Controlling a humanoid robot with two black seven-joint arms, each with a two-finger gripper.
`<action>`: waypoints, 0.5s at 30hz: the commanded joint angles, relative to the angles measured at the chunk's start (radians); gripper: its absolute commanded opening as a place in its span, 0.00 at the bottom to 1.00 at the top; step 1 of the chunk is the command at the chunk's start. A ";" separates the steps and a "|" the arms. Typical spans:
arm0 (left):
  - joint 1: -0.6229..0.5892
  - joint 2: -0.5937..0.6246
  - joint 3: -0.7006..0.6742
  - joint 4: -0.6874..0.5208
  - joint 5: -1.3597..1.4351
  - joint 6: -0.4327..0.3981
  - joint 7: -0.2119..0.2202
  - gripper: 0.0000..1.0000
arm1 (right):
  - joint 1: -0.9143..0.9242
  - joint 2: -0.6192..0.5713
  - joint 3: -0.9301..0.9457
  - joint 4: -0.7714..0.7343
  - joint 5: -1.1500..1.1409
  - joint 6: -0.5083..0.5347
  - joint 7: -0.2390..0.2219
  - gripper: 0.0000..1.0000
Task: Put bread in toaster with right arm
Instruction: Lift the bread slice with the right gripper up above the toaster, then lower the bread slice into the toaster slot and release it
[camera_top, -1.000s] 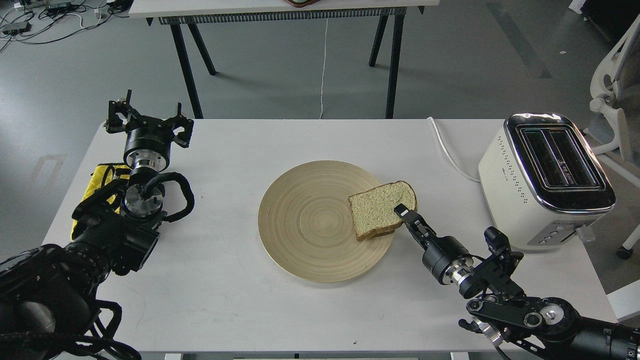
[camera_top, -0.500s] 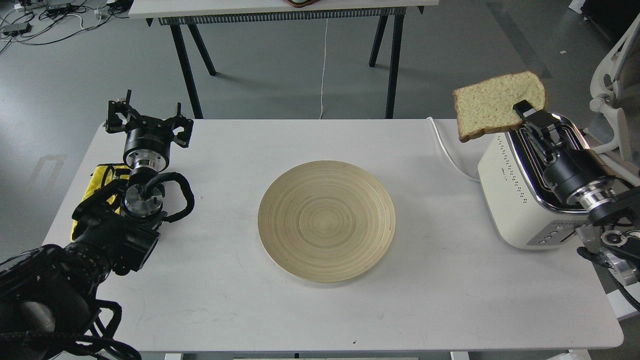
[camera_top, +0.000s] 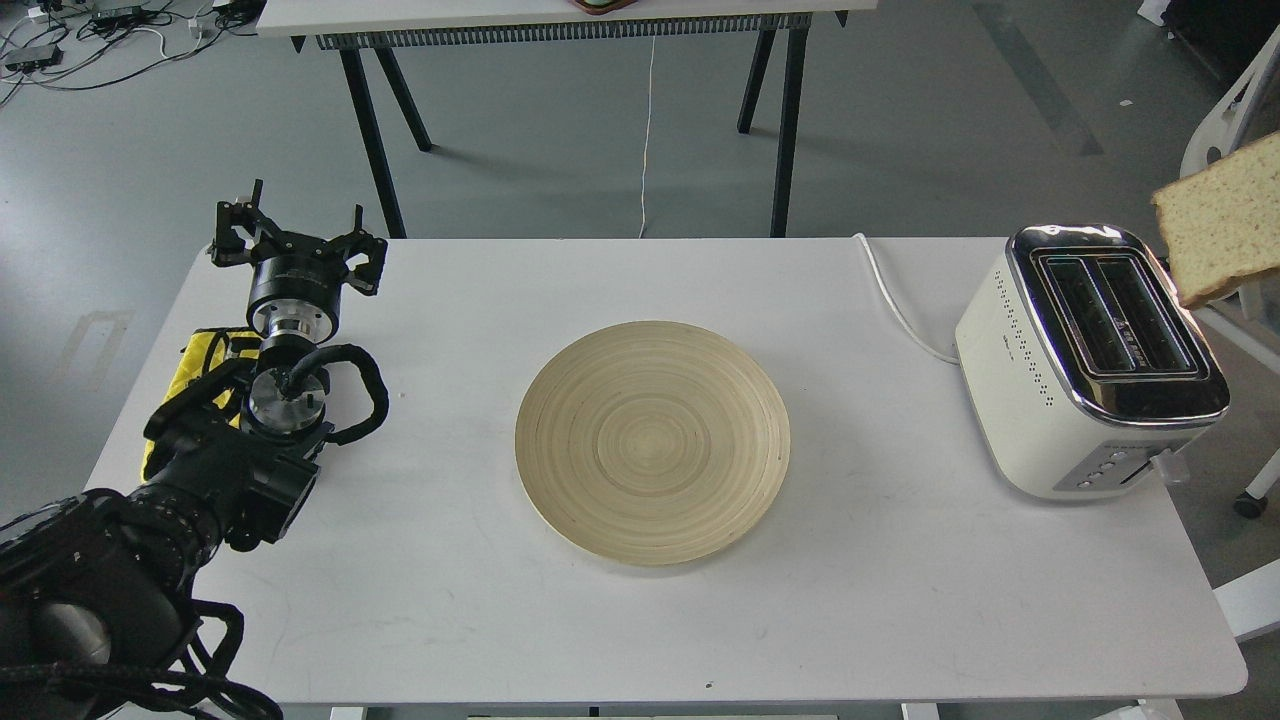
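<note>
The bread (camera_top: 1222, 222) hangs in the air at the right edge of the head view, above and to the right of the toaster, partly cut off by the frame. The cream-white toaster (camera_top: 1040, 390) stands on the right of the white table (camera_top: 900, 600) with both black slots empty. My right arm and its gripper are out of view, so what holds the bread is hidden. My left gripper (camera_top: 292, 232) is open and empty at the table's far left corner.
A round wooden plate (camera_top: 650, 440) lies empty in the middle of the table. A yellow cloth (camera_top: 203, 357) lies under my left arm. The toaster's white cord (camera_top: 895, 300) runs off the back edge. A white chair (camera_top: 1235, 120) stands to the right.
The bread was lifted off the plate, carried up over the toaster and further right. My right arm has moved out of the frame. The left arm has not moved.
</note>
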 joint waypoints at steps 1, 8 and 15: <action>-0.001 0.000 0.000 0.000 0.000 0.000 0.000 1.00 | -0.002 0.021 -0.021 -0.048 -0.019 0.000 0.000 0.00; 0.001 0.000 0.000 0.000 0.000 0.000 0.000 1.00 | -0.002 0.073 -0.033 -0.054 -0.040 0.000 0.000 0.00; 0.001 0.000 0.000 0.000 0.000 0.000 0.000 1.00 | -0.002 0.145 -0.056 -0.073 -0.074 0.000 0.000 0.00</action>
